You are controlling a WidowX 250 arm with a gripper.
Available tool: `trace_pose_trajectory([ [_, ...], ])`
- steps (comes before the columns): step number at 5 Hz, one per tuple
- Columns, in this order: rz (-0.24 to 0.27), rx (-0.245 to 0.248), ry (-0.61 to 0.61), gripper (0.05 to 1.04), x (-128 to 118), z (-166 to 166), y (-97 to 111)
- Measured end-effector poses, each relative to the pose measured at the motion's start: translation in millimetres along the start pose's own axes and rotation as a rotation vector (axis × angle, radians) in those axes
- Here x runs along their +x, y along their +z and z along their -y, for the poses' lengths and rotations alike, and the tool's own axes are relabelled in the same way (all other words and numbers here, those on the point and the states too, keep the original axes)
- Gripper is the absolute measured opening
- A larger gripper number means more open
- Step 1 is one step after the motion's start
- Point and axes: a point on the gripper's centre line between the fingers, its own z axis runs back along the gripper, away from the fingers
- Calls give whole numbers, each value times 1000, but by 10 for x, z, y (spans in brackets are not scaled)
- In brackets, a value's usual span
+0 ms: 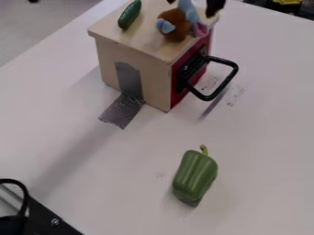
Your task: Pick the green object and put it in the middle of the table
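Observation:
At the top edge, over the toy oven's top, the dark tips of my gripper [193, 3] show, spread apart and open. A plush toy [175, 24] in brown, blue and pink is below and between them. The dark green cucumber [129, 14] lies on the oven's top, left of the plush toy and the gripper. A green pepper [195, 178] with a curved stem lies on the white table [264, 137], in front of the oven and far below the gripper in the view.
The wooden toy oven [131, 55] stands at the upper middle, its red front and black handle [232, 75] facing right. Grey tape [122, 110] runs from its side onto the table. Black hardware with a cable [43, 220] occupies the lower left corner.

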Motion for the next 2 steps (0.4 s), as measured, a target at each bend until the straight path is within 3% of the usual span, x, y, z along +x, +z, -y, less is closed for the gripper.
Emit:
trace_pose_trajectory([
  [1,-26,-7,-3,1000,-491,248,-113],
  [2,-76,-7,25,1000,-874,351,-422],
])
